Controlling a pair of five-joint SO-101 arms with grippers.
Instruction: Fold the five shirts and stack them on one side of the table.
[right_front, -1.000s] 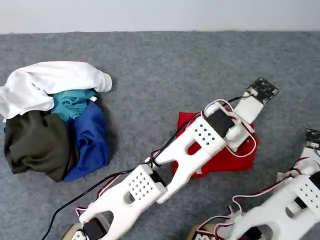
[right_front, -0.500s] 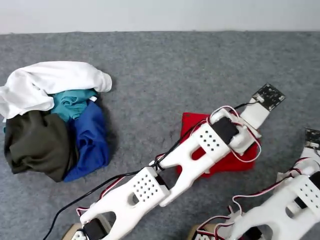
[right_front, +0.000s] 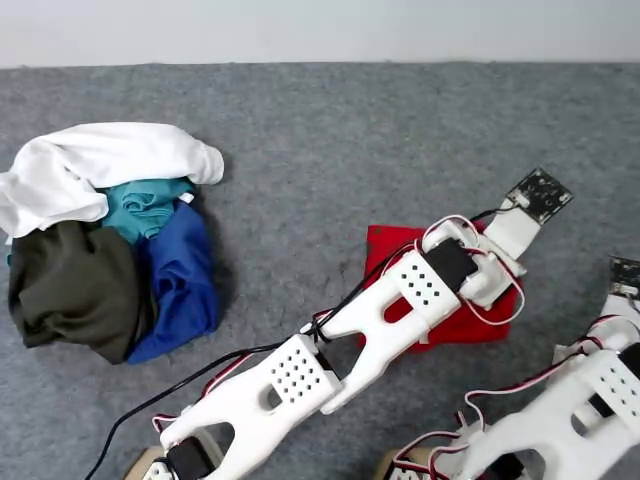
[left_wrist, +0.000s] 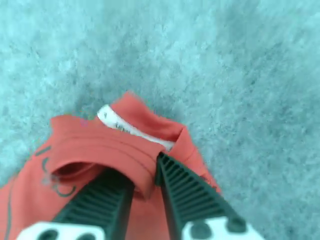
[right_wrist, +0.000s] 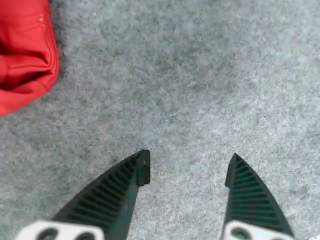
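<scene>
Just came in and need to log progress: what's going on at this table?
The left gripper is shut on a fold of the red shirt near its collar, toward the right side of the grey table in the high view. The right gripper hangs open over bare table beside that shirt, holding nothing. A white shirt, a teal shirt, a blue shirt and a dark shirt lie crumpled in a heap on the left side, none folded yet.

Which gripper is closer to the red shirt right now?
Left. The left gripper is shut on a fold of the red shirt by its collar. The right gripper hangs open over the grey table, with the shirt's edge off to one side, not touching.
</scene>
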